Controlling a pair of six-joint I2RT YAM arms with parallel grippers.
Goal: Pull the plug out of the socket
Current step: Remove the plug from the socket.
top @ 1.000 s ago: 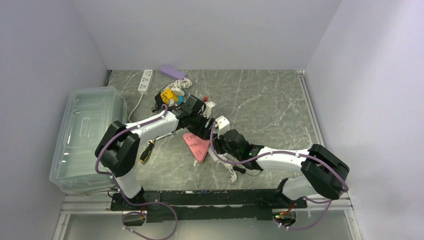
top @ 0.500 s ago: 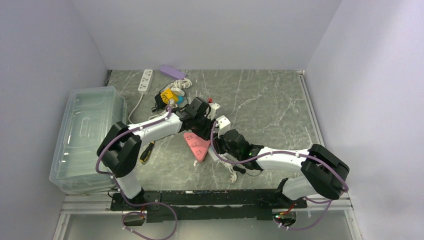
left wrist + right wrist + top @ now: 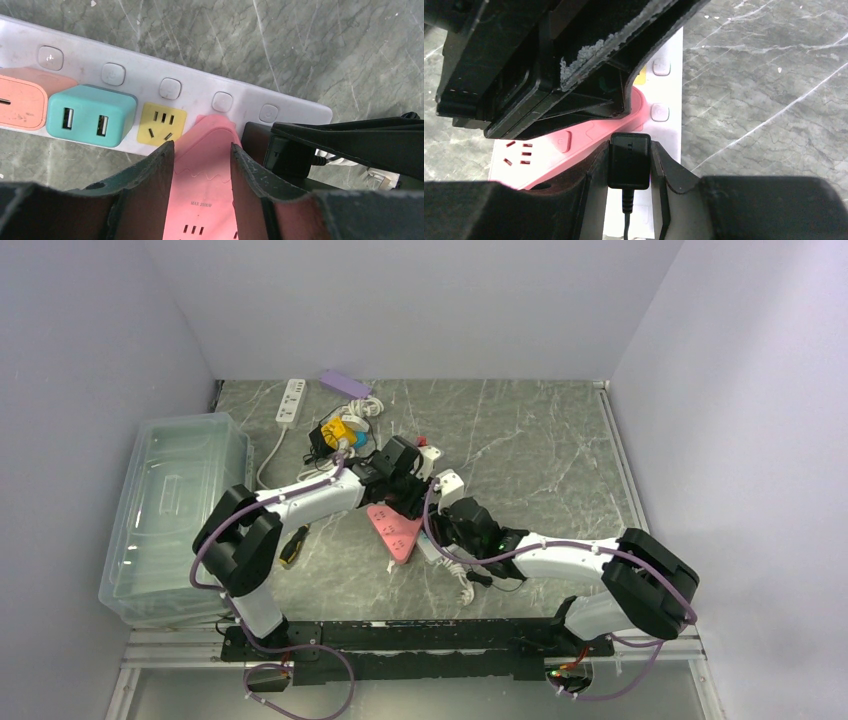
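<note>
One grip was in place. The right gripper (image 3: 629, 152) had its jaws closed on the black plug (image 3: 629, 165), and the left gripper (image 3: 201, 150) had its jaws part open around the narrow end of the pink socket block (image 3: 202, 195). The plug was seated in the white power strip (image 3: 140, 82), just beside the pink block's tip, on the table (image 3: 325, 50) between the two arms.

The main risk looked to be the anchor. The left jaws were around the pink block rather than the strip itself. If that block was only plugged in or merely lying across the strip, a pull on the black plug could have lifted the whole strip or worked the pink block loose, leaving the plug in its socket. How firmly the block was joined to the strip could not be told.

A second risk was slip. The plug's sides looked smooth and the fingers gripped only part of it, so a hard tug might have dragged the pads off.

A third was crowding — the two grippers were almost touching. A pull at a slant could have bound the pins or knocked one gripper into the other. A lurching strip could also have jolted the teal USB charger (image 3: 90, 115) and the orange adapter (image 3: 20, 102).
</note>
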